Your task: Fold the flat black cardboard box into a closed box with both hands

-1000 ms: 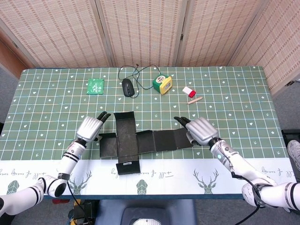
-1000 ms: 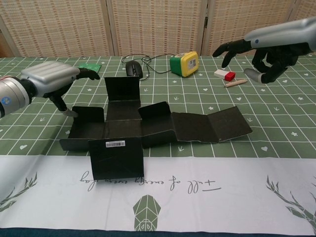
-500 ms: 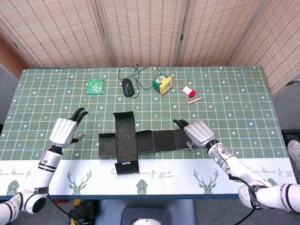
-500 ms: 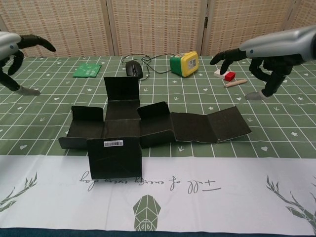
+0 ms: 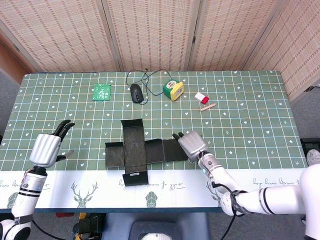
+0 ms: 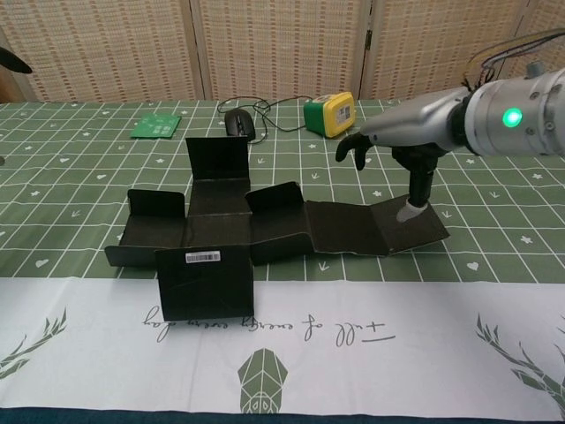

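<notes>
While my left hand [image 5: 46, 148] hovered well off to the left of the table [image 5: 260, 107], its fingers were spread and held nothing. In the chest view only a dark fingertip of it showed at the upper left corner.

Moving along, the green card [image 5: 101, 92] lay near the far edge, and beside it the black mouse [image 5: 136, 92] with its cable looping back.

Centre stage, the flat black cardboard box [image 5: 135, 150] lay unfolded on the green cloth, near the front white border. Its side flaps stood partly raised, the rear panel upright, and the front panel with the white label [image 6: 204, 256] pointed toward me.

Behind it sat the yellow-green cube [image 5: 173, 89], then the red and white block [image 5: 200, 97] with a small wooden stick [image 5: 207, 106] just beside it.

On the right, my right hand [image 5: 191, 144] was over the box's long right panel. One fingertip [image 6: 410, 213] hovered above that panel's end, the other fingers curved loosely above, gripping nothing.
</notes>
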Action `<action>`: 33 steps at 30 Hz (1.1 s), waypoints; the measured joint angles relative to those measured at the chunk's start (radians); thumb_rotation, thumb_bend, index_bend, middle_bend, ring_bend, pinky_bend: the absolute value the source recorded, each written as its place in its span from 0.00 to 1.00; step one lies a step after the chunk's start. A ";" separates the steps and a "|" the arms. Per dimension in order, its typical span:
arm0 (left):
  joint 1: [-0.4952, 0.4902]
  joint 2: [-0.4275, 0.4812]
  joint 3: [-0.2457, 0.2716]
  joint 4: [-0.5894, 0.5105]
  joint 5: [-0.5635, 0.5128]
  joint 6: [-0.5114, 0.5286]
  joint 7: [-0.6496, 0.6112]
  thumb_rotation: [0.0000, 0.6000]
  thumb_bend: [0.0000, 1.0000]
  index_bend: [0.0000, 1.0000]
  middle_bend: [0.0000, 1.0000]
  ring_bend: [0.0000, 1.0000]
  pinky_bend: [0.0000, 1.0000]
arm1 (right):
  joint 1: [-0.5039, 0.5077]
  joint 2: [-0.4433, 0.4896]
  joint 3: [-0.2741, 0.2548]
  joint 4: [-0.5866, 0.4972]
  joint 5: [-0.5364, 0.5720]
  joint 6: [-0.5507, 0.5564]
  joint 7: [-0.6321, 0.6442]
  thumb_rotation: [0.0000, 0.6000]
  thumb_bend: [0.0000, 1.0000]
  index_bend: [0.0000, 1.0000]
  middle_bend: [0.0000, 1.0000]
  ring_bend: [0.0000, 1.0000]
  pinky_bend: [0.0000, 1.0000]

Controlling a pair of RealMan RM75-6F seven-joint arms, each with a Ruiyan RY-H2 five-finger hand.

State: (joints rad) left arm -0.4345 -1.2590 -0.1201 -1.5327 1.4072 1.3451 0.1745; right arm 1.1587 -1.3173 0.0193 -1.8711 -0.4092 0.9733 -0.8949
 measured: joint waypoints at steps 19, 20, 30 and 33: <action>0.043 0.036 0.027 -0.021 0.058 0.021 -0.045 1.00 0.11 0.17 0.17 0.69 0.98 | 0.176 -0.257 0.018 0.189 0.324 0.103 -0.257 1.00 0.09 0.09 0.15 0.74 0.94; 0.044 0.036 0.027 -0.021 0.059 0.021 -0.045 1.00 0.11 0.17 0.17 0.69 0.98 | 0.179 -0.264 0.019 0.196 0.332 0.105 -0.263 1.00 0.08 0.09 0.15 0.74 0.94; 0.043 0.032 0.027 -0.007 0.069 0.009 -0.055 1.00 0.11 0.17 0.17 0.69 0.98 | 0.192 -0.330 0.055 0.257 0.399 0.120 -0.295 1.00 0.06 0.05 0.12 0.74 0.94; 0.043 0.031 0.027 -0.005 0.071 0.005 -0.061 1.00 0.11 0.17 0.17 0.69 0.98 | 0.192 -0.348 0.068 0.267 0.418 0.137 -0.302 1.00 0.05 0.02 0.11 0.74 0.94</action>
State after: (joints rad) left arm -0.3915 -1.2280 -0.0931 -1.5378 1.4783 1.3497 0.1137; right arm 1.3506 -1.6655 0.0870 -1.6045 0.0087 1.1104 -1.1972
